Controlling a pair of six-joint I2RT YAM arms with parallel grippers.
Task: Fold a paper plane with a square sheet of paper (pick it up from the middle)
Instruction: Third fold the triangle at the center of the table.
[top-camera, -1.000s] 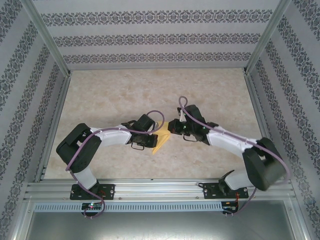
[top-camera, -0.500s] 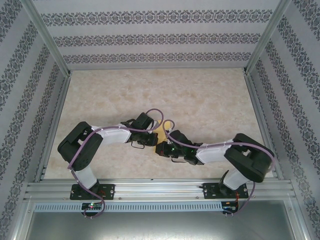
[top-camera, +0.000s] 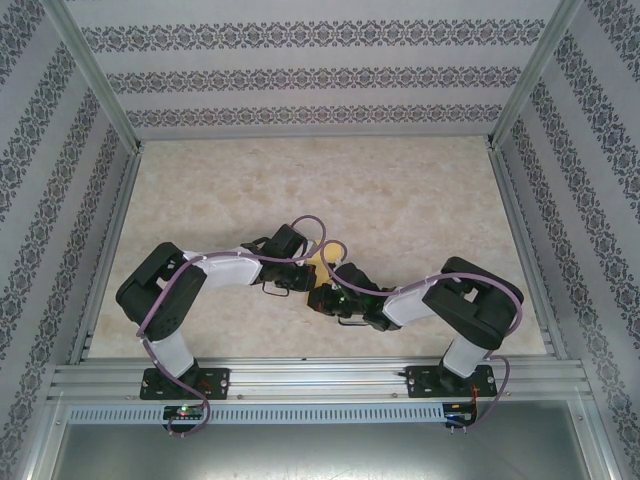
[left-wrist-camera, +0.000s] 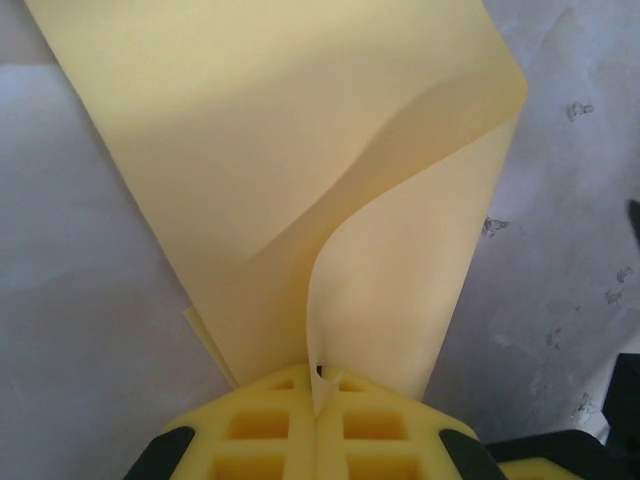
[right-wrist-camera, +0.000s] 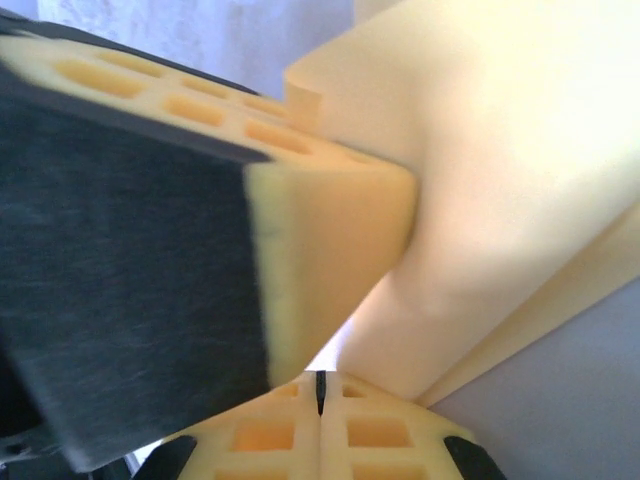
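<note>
The yellow sheet of paper (left-wrist-camera: 300, 150) is folded into layers that taper toward my left gripper (left-wrist-camera: 318, 388). That gripper is shut on the paper's near end, and one flap curls up from the pinch. In the top view only a sliver of the paper (top-camera: 319, 263) peeks out between the two wrists. My left gripper (top-camera: 306, 278) reaches in from the left. My right gripper (top-camera: 320, 297) sits just in front of it. In the right wrist view my right gripper (right-wrist-camera: 320, 388) is shut with nothing between its pads, its tip close under the paper (right-wrist-camera: 520, 170) and beside the left gripper's foam pad (right-wrist-camera: 330, 230).
The marbled tabletop (top-camera: 300, 190) is bare beyond the arms. Patterned walls and metal frame posts (top-camera: 95, 80) close it in on three sides. An aluminium rail (top-camera: 320, 378) carries both arm bases along the near edge.
My right arm has swung in from the paper's right side to its near side, elbow folding back, so its shut gripper now sits right beside the left one. The left arm barely moved.
</note>
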